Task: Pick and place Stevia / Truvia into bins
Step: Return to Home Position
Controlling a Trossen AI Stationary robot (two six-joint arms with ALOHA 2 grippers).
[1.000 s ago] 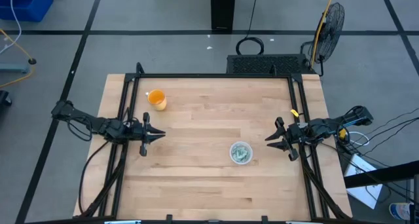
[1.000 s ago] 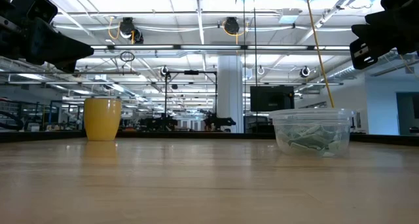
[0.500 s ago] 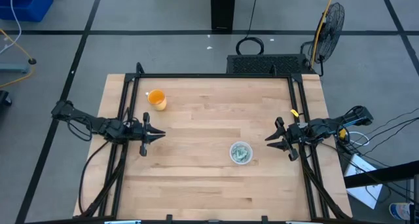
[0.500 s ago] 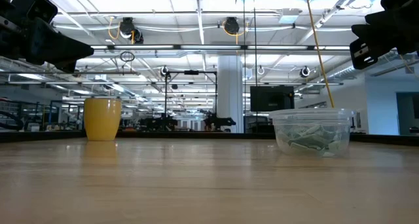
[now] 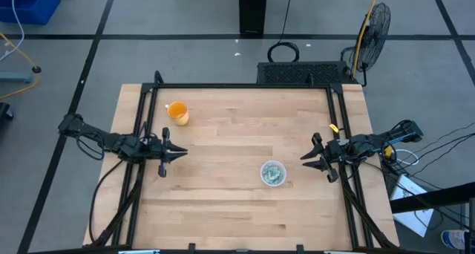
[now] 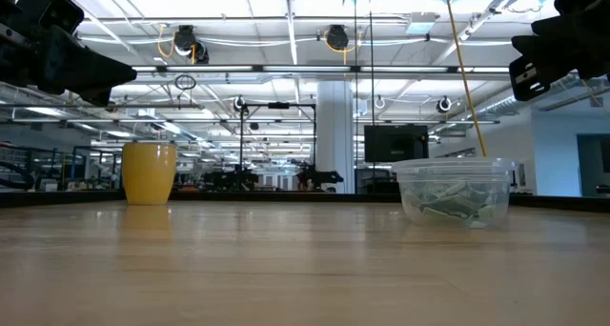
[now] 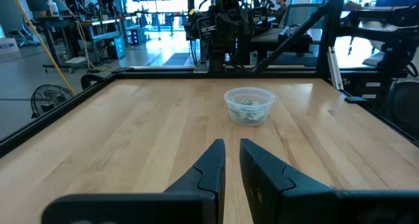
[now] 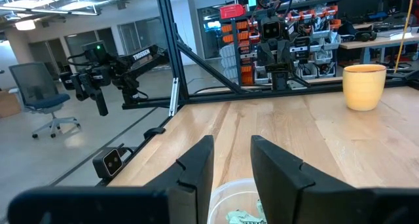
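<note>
The right gripper's [image 8: 232, 142] two dark fingers stand a little apart and hold nothing. The left gripper's [image 7: 232, 144] fingers are almost together, with only a thin slit of wood showing between them, and they too hold nothing. In the high view the right gripper [image 5: 304, 158] hangs over the right edge of the table [image 5: 237, 128], pointing inward. The clear cup [image 5: 272, 173] stands just beside it, apart from the fingertips, with bare wood between them. The green-and-white sachets [image 5: 273, 174] lie heaped inside that cup. They show through its wall in the low view [image 6: 448, 204] and under its rim in the right wrist view [image 8: 245, 216]. The left gripper [image 5: 178, 153] hangs over the left edge, well apart from the cup, and faces it across open tabletop [image 7: 249, 106]. The orange cup [image 5: 177, 113] stands upright near the far left corner, away from both grippers. Black frame rails [image 5: 142, 135] run along the table's sides under each arm. A floor fan [image 5: 377, 24] stands beyond the far right corner.
</note>
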